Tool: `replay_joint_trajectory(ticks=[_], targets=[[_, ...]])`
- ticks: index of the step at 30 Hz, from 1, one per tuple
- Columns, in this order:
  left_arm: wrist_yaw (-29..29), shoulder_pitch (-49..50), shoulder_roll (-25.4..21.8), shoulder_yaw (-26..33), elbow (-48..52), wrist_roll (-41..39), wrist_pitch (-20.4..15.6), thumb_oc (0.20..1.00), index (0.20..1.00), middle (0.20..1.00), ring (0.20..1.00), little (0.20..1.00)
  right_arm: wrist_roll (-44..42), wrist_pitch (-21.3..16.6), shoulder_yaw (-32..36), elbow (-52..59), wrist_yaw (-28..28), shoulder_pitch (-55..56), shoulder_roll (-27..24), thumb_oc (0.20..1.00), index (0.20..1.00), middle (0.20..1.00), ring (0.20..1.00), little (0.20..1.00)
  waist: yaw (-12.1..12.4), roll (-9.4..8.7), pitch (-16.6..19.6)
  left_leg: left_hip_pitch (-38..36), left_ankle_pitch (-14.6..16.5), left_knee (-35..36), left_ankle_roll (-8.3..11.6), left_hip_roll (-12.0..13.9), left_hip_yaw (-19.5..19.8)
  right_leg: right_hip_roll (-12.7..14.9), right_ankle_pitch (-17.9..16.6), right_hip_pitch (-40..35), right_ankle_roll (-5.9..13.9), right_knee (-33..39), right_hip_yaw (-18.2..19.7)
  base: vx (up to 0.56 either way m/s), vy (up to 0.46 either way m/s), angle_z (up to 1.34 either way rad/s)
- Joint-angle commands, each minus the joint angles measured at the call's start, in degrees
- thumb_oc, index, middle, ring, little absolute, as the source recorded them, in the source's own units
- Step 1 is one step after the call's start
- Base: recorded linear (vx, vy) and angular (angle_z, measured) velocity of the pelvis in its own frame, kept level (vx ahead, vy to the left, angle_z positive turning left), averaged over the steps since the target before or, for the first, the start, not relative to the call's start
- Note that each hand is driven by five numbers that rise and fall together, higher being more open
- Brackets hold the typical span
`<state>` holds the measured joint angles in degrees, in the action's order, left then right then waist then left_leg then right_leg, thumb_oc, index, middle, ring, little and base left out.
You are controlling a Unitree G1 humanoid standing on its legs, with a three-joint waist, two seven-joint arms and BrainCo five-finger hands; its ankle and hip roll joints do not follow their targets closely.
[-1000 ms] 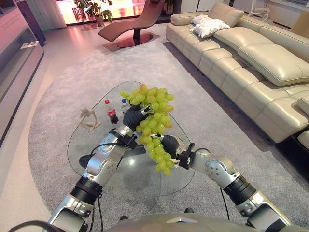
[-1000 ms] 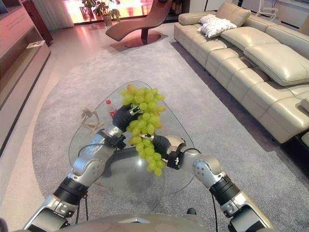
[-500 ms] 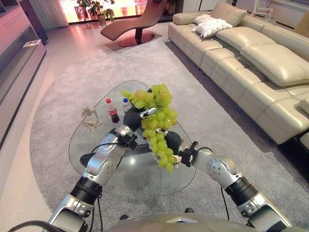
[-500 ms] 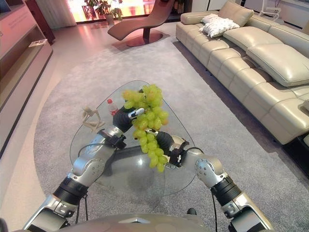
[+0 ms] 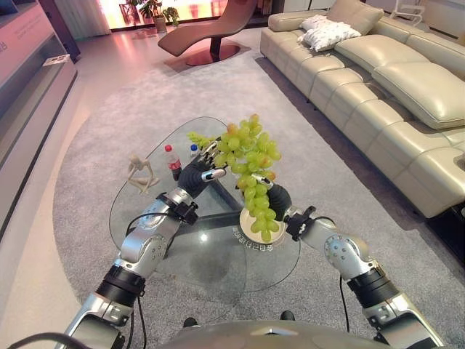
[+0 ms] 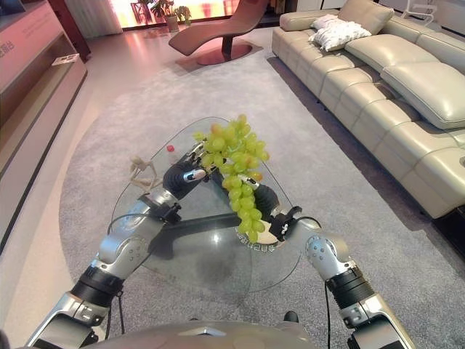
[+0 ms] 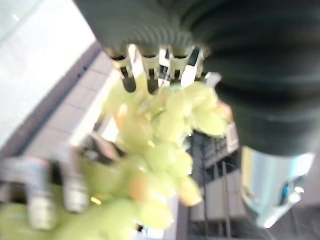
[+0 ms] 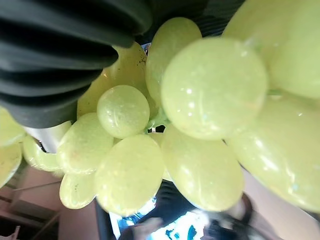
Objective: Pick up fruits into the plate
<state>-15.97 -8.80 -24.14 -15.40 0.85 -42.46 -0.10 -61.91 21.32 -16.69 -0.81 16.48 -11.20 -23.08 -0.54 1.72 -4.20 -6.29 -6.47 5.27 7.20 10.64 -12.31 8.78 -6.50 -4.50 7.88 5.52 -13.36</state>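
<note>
Grapes (image 5: 251, 171) hanging long-axis down, tip right over plate (image 5: 248, 224) near table (image 5: 182, 254) right edge | left hand (image 5: 197, 174) fingers spread open beside upper bunch | right hand (image 5: 280, 199) behind lower bunch, fingers hidden

Grapes (image 5: 251, 167) hang over plate (image 5: 247, 222), apparently blocking it.

Glossy, smooth green grapes (image 5: 251, 167); clear glass coffee table (image 5: 211, 251); matt grey carpet (image 5: 102, 123); smooth cream leather sofa (image 5: 392, 94).
</note>
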Motion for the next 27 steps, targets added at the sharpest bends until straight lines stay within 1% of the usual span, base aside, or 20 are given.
replay_joint_trajectory(ticks=[1,2,6,9,12,13,14,18,19,21,24,25,26,27], targets=[[0.28,-1.1,-3.7,2.84,-1.86,4.24,-1.44,1.0,1.0,1.0,1.0,1.0,-1.42,-5.19,4.87,5.41,0.78,-1.79,1.64,0.2,0.2,0.2,0.2,0.2,0.52,-2.57,-0.28,-0.21,4.69,-2.3,-1.74,-0.98,0.35,1.96,5.46,-2.96,-0.56,-4.34,-2.74,0.0,0.0,0.0],[0.91,-0.33,-3.84,3.33,-2.93,6.38,-1.31,1.0,1.0,1.0,1.0,1.0,-0.74,-5.54,5.43,4.91,0.7,-1.4,1.29,0.2,0.2,0.2,0.2,0.2,0.62,-2.58,-0.45,-0.03,4.69,-2.32,-1.76,-1.04,0.43,1.91,5.5,-2.85,-0.57,-4.34,-2.77,0.0,0.0,0.0],[2.42,2.18,-3.72,4.19,-6.4,9.92,-0.74,1.0,1.0,1.0,1.0,1.0,0.23,-6.54,7.15,3.7,-0.27,-0.44,0.72,0.2,0.2,0.2,0.2,0.2,0.92,-2.57,-1.04,0.46,4.71,-2.45,-1.85,-1.13,0.62,1.85,5.6,-2.44,-0.65,-4.45,-2.85,0.0,0.006,0.02],[4.28,4.41,-3.19,5.11,-11.2,11.89,-1.46,1.0,1.0,1.0,1.0,1.0,1.18,-7.28,8.71,2.35,-1.19,-0.11,-0.06,0.2,0.2,0.2,0.2,0.2,1.21,-2.64,-1.79,1.07,4.71,-2.5,-1.94,-1.26,0.81,1.86,5.6,-1.94,-0.69,-4.4,-2.97,-0.03,0.004,0.04],[6.29,5.6,-2.29,5.47,-14.95,13.03,-1.84,1.0,1.0,1.0,1.0,1.0,3.93,-8.54,9.33,0.68,-1.15,0.11,-0.49,0.2,0.2,0.2,0.2,0.2,1.38,-2.75,-2.26,1.34,4.77,-2.55,-2.0,-1.38,1.01,1.84,5.59,-1.75,-0.71,-4.38,-3.01,-0.02,-0.005,0.08],[8.42,6.77,-1.32,5.98,-19.02,14.81,-2.2,1.0,1.0,1.0,1.0,1.0,6.56,-9.24,9.71,-0.36,-1.89,0.37,-0.72,0.2,0.2,0.2,0.2,0.2,1.52,-2.96,-2.68,1.45,4.86,-2.53,-2.05,-1.51,1.05,1.79,5.61,-1.65,-0.75,-4.32,-3.08,-0.01,-0.008,0.04],[8.57,7.0,-1.19,6.05,-19.98,14.81,-2.61,1.0,1.0,1.0,1.0,1.0,6.81,-9.4,9.84,-0.67,-1.76,0.42,-0.91,0.2,0.2,0.2,0.2,0.2,1.52,-3.0,-2.74,1.48,4.86,-2.56,-2.05,-1.5,1.04,1.81,5.61,-1.63,-0.75,-4.33,-3.09,-0.02,-0.013,0.05],[14.44,8.92,1.44,7.38,-31.54,16.82,-3.99,1.0,1.0,1.0,1.0,1.0,9.95,-9.65,10.76,-4.51,-1.87,0.96,-1.04,0.2,0.2,0.2,0.2,0.2,1.67,-3.54,-3.44,1.82,4.93,-2.58,-2.13,-1.73,1.11,1.69,5.57,-1.27,-0.77,-4.28,-3.1,-0.01,-0.008,0.02],[16.47,8.98,2.36,7.94,-35.12,18.24,-4.4,1.0,1.0,1.0,1.0,1.0,11.96,-10.1,10.64,-5.8,-2.63,0.92,-0.74,0.2,0.2,0.2,0.2,0.2,1.76,-3.69,-3.81,2.19,4.95,-2.78,-2.16,-1.8,1.22,1.6,5.65,-0.97,-0.79,-4.45,-3.07,-0.03,-0.022,0.05],[18.2,8.92,3.51,8.8,-39.76,20.04,-4.97,1.0,1.0,1.0,1.0,1.0,12.51,-10.27,10.35,-7.66,-3.86,0.56,-1.0,0.2,0.2,0.2,0.2,0.2,1.94,-3.91,-4.43,2.84,4.93,-3.12,-2.17,-1.84,1.42,1.54,5.63,-0.4,-0.82,-4.69,-2.98,-0.06,-0.025,0.0],[21.74,8.49,4.7,9.71,-46.3,24.56,-5.49,1.0,1.0,1.0,1.0,1.0,14.92,-11.57,10.0,-11.39,-5.01,-0.03,-0.86,0.2,0.2,0.2,0.2,0.2,2.27,-4.09,-5.59,3.8,4.91,-3.43,-2.2,-1.97,1.84,1.35,5.76,0.32,-0.95,-4.99,-2.94,-0.09,-0.025,0.0],[24.11,7.62,4.56,9.59,-50.34,28.97,-3.95,1.0,1.0,1.0,1.0,1.0,16.48,-12.08,9.38,-13.73,-5.92,-0.78,-0.86,0.2,0.2,0.2,0.2,0.2,2.48,-4.21,-6.5,4.54,4.82,-3.48,-2.22,-2.17,2.26,1.21,5.88,0.86,-1.02,-5.17,-2.88,-0.16,-0.03,0.03],[25.27,6.57,4.21,8.88,-53.26,33.73,-3.0,1.0,1.0,1.0,1.0,1.0,17.31,-12.38,8.91,-15.57,-6.58,-1.52,-1.14,0.2,0.2,0.2,0.2,0.2,2.56,-4.3,-7.06,5.06,4.68,-3.4,-2.23,-2.31,2.53,1.12,5.9,1.29,-1.06,-5.28,-2.82,-0.19,-0.03,0.0],[26.5,5.48,4.04,7.74,-56.26,37.51,-2.68,1.0,1.0,1.0,1.0,1.0,18.03,-13.15,8.29,-18.01,-7.23,-2.49,-1.48,0.2,0.2,0.2,0.2,0.2,2.7,-4.34,-7.71,5.61,4.54,-3.3,-2.19,-2.4,2.86,1.09,5.94,1.75,-1.09,-5.44,-2.89,-0.16,-0.025,0.04]])
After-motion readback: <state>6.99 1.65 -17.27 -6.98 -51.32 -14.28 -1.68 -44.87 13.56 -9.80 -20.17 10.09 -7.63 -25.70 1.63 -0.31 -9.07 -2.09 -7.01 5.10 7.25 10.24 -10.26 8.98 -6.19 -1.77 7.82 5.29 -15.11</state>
